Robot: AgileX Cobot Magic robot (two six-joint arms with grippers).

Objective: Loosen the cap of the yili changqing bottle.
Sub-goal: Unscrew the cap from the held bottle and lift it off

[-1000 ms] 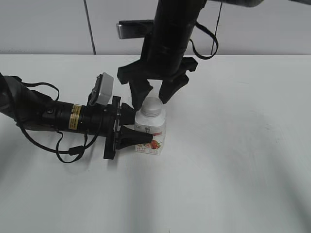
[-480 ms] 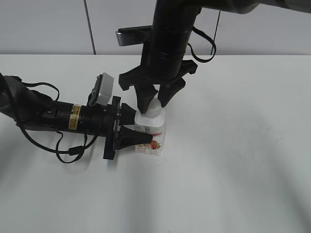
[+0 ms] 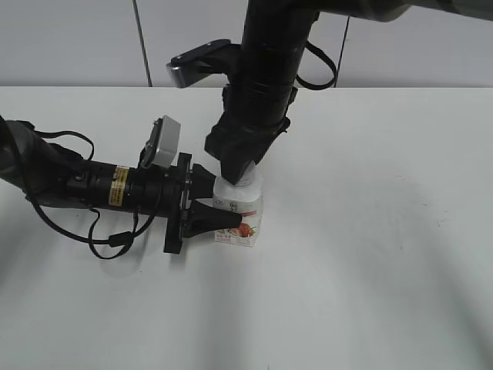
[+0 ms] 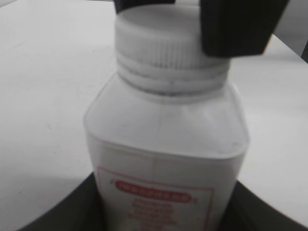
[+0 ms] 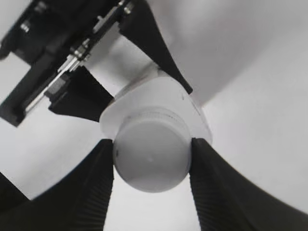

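Observation:
The yili changqing bottle (image 3: 240,212), small, squat and white with a strawberry label, stands upright on the white table. My left gripper (image 3: 206,202) lies level and is shut on the bottle's body (image 4: 166,159). My right gripper (image 3: 237,168) comes down from above and is shut on the ribbed white cap (image 5: 151,156); its two black fingers press the cap's sides. In the left wrist view the cap (image 4: 161,45) sits on the neck with the right gripper's fingers over it. In the exterior view the cap is mostly hidden by the right gripper.
The white table (image 3: 370,254) stretches around the bottle. A pale wall (image 3: 77,38) runs behind the table's far edge. The left arm's cables (image 3: 100,235) loop on the table at the left.
My right gripper has come down, turned about its axis and closed on the cap; one second ago its fingers were spread open above it. The left gripper and the bottle have not moved.

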